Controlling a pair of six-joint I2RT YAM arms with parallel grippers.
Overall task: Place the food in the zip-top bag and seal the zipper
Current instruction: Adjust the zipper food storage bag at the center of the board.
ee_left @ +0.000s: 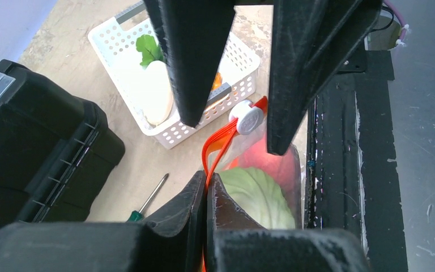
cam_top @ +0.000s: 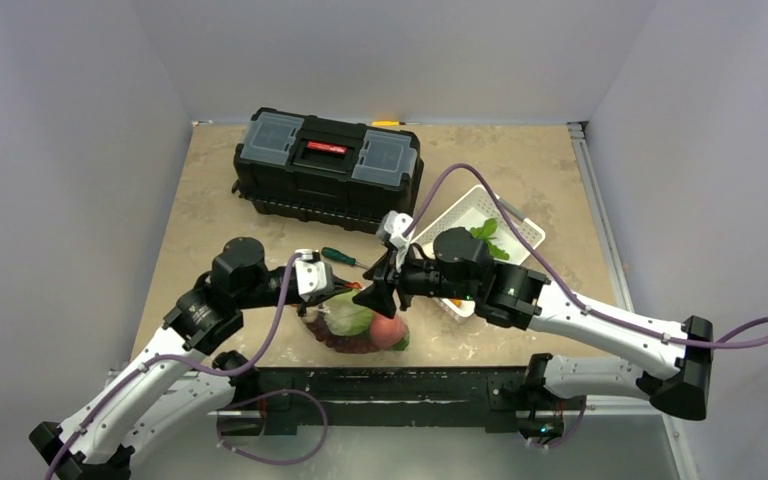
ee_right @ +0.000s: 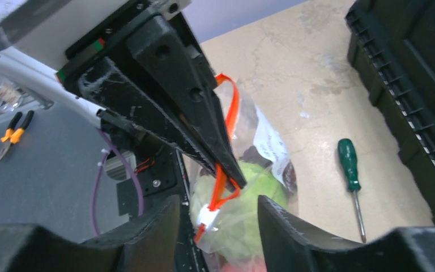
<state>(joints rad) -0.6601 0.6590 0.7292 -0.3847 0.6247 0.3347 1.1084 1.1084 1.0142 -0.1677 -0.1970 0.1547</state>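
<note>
Top external view: bag filled, zipper run about to start

Bag (cam_top: 355, 330) lies on the table (cam_top: 520, 170) just in front of the arm bases, with cabbage (ee_left: 257, 195), peach (cam_top: 388, 330) and grapes (cam_top: 345, 343) inside. Left gripper (ee_left: 207, 184) has its fingers pressed together on the zipper (ee_left: 206, 161) at one end of the bag mouth, holding the strip up. Right gripper (ee_left: 235, 136) reaches in from the opposite side, its fingers apart and straddling the white slider (ee_left: 250, 118) without visibly touching it. Between the pinch and the slider the strip shows as two orange lines, so that stretch looks unsealed.

Sealing seems to be the step in hand. Next, the right fingers would need to close on the slider and draw it along the strip, with the left end held taut. A slack strip or an off-centre grip could make the slider skip. The basket (ee_left: 113, 39) beyond holds a white leafy piece (ee_left: 156, 93) and something orange, partly hidden, so I cannot tell whether all the food is bagged.
</note>
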